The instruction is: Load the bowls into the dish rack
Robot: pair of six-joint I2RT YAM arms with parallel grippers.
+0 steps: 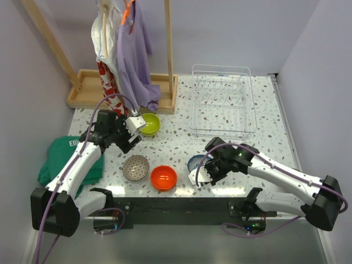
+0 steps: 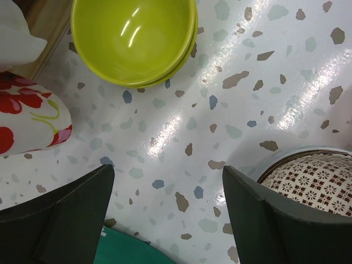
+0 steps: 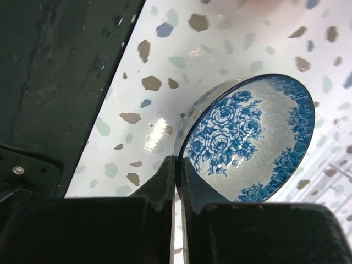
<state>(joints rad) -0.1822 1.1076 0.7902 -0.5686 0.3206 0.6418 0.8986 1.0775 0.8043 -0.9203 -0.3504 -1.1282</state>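
Because the right gripper (image 3: pixel 177 179) pinches the blue bowl (image 3: pixel 247 137) only by its thin rim, near the table's (image 1: pixel 176 137) near edge, it may slip or pivot once lifted; the left gripper (image 2: pixel 168 173) gapes empty near the green bowl (image 2: pixel 135 38).

Under right arm (image 1: pixel 275 166), blue bowl (image 1: pixel 193 161) half hidden; lime bowl (image 2: pixel 135 38) cropped at top.

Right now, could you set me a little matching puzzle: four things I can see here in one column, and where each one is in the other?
1. lime green bowl
2. orange-red bowl
3. blue-flowered bowl
4. dish rack

A. rim pinched by the right hand
B. at the back right, no bowls in it
C. just ahead of the open left hand
D. standing free near the front edge

Pairs: 1-C, 2-D, 3-A, 4-B.
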